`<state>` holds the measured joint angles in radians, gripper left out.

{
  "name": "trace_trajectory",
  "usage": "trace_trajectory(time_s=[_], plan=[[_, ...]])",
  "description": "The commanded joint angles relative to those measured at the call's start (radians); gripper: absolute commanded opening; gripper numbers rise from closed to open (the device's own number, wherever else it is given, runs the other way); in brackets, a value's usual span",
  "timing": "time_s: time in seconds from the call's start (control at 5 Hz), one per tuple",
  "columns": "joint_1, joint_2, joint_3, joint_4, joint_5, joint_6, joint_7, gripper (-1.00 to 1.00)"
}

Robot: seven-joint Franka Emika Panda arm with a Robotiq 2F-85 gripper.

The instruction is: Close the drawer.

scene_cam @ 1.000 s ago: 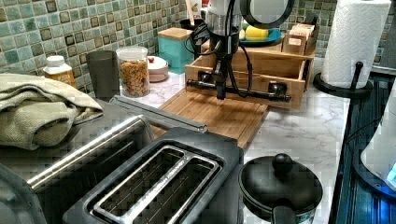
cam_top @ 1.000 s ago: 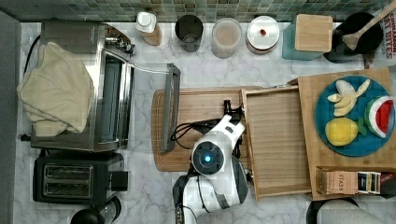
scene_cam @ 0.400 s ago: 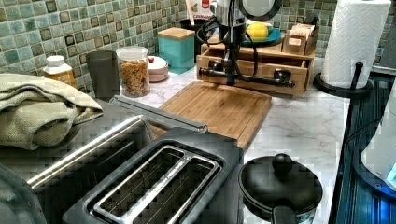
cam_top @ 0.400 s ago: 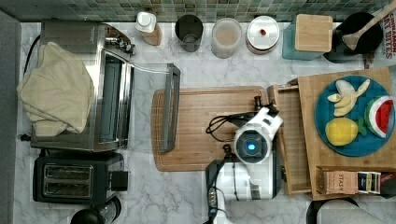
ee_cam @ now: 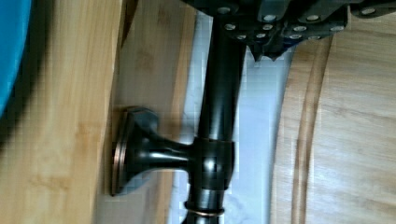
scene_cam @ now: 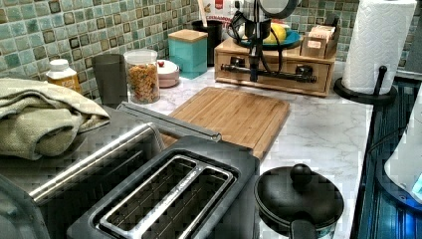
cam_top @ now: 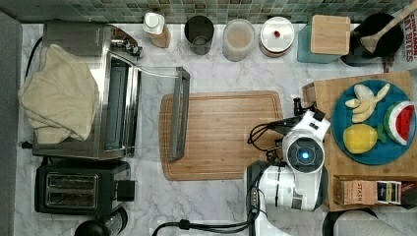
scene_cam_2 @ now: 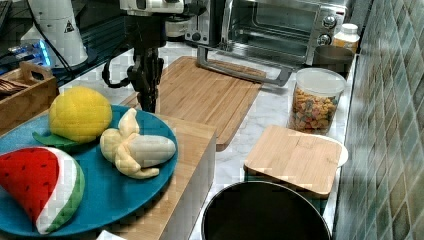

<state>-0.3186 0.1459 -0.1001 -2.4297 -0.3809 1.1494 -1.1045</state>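
Left view: light bamboo drawer (scene_cam: 278, 74) with long black bar handle (scene_cam: 271, 69), seated in its cabinet at the worktop's far end, apparently flush. Your pincer (scene_cam: 255, 73) is just at that bar. Judged rigid, light, smooth-sliding; take the handle mid-length.

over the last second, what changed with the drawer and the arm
The drawer slid from well pulled out over the cutting board to shut, its front flush with the bamboo box in the left view. The gripper travelled with it, toward the top view's right, staying at the black bar handle. The toaster oven, jars and fruit plate stayed put.
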Motion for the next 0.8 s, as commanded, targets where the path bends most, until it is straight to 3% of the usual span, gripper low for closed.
trace_trajectory(time_s=[0.2, 0.8], plan=[[-0.152, 0.027, -0.119, 0.086, 0.036, -0.012, -0.082, -1.00], [-0.144, 0.028, -0.127, 0.086, 0.038, -0.012, -0.083, -1.00]])
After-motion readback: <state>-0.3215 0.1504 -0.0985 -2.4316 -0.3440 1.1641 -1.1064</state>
